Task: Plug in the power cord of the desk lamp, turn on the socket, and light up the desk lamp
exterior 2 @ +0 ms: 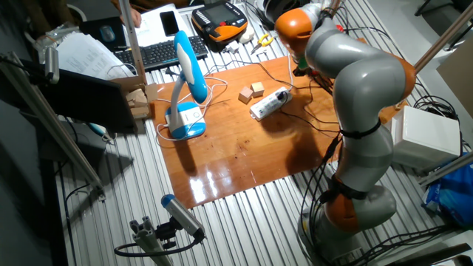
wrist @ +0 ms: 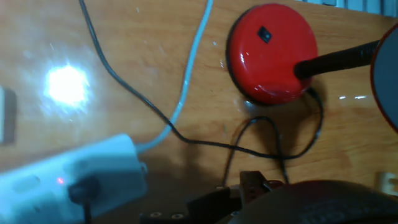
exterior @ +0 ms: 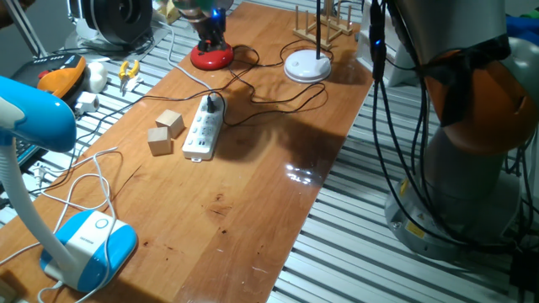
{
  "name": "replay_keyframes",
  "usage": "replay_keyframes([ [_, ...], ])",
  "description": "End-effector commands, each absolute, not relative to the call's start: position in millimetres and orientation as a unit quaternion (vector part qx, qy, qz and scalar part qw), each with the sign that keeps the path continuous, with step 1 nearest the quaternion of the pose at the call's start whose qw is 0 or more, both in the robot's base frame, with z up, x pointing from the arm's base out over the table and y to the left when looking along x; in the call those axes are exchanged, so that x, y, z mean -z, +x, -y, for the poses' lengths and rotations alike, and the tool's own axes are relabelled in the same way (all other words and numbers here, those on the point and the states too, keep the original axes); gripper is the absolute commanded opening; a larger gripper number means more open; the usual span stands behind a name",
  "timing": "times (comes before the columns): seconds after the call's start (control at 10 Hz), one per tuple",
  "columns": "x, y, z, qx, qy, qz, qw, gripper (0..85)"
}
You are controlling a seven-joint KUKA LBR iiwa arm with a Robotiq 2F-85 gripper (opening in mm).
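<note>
plug (wrist: 84, 191) sat in socket (exterior: 203, 135) | socket light (wrist: 60, 181) glowed red | red lamp (wrist: 272, 53) at 1 o'clock, unlit | fingers' state: shut on nothing

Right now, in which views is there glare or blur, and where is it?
Hand view: a bright glare spot on the table at upper left, and the socket in the near corner looks soft and blurred. One fixed view: a small reflection on the wood near the right edge, dark shadow beside it. The other fixed view: broad shine on the near end of the tabletop.
</note>
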State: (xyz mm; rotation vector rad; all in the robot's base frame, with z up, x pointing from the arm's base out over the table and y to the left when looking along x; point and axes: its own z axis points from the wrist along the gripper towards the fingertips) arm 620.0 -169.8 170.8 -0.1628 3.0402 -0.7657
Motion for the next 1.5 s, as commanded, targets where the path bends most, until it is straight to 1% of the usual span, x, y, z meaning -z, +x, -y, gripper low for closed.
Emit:
replay_keyframes([
  [0.0,-170.9,619.1,170.5,0.247,-0.102,-0.964,-0.019,0.0],
  [0.4,-169.2,621.7,166.3,0.21,-0.143,-0.966,-0.053,0.0],
  [0.5,-169.2,621.7,166.3,0.208,-0.152,-0.965,-0.058,0.0],
  [0.7,-169.2,621.7,166.3,0.203,-0.183,-0.958,-0.088,0.0],
  [0.8,-169.2,621.7,166.3,0.203,-0.189,-0.956,-0.099,0.0],
  [1.0,-169.2,621.7,166.3,0.214,-0.202,-0.95,-0.108,0.0],
  [1.1,-169.2,621.7,166.3,0.201,-0.201,-0.952,-0.115,0.0],
  [1.3,-169.2,621.7,166.3,0.192,-0.2,-0.953,-0.119,0.0],
  [1.4,-171.3,617.9,169.8,0.194,-0.2,-0.953,-0.121,0.0],
])
